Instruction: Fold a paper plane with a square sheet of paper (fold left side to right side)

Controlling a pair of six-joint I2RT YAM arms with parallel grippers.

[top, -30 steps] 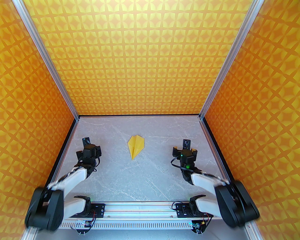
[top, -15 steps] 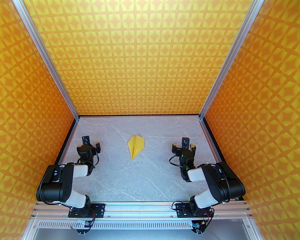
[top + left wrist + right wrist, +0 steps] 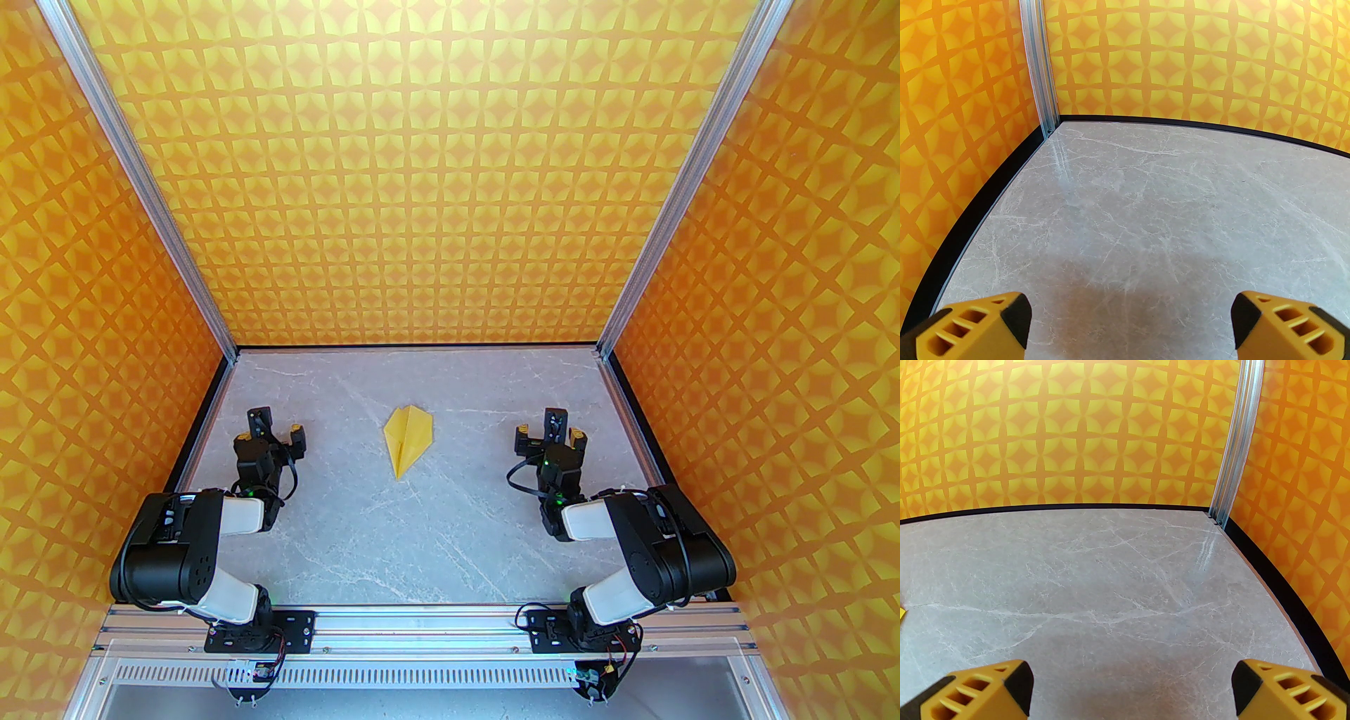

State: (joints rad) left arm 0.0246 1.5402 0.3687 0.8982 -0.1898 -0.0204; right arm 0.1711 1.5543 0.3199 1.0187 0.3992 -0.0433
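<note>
Yellow paper plane (image 3: 408, 439) flat on desk (image 3: 450, 541), sharp point nearward. Flanking it, left claw (image 3: 271, 436) and right claw (image 3: 550, 434) gape wide, empty.

Black joints (image 3: 165, 555), white link shells (image 3: 242, 517), black cables (image 3: 519, 485), yellow-tipped left pincer (image 3: 1130, 327), matching right pincer (image 3: 1132, 688)

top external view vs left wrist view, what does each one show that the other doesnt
Top external adds: the paper plane lying mid-table, untouched, and the right gripper, open. Left wrist adds: a close-up of the left gripper, its yellow fingertips spread wide above the marble. Both: the left gripper, the grey table, the patterned walls.
</note>
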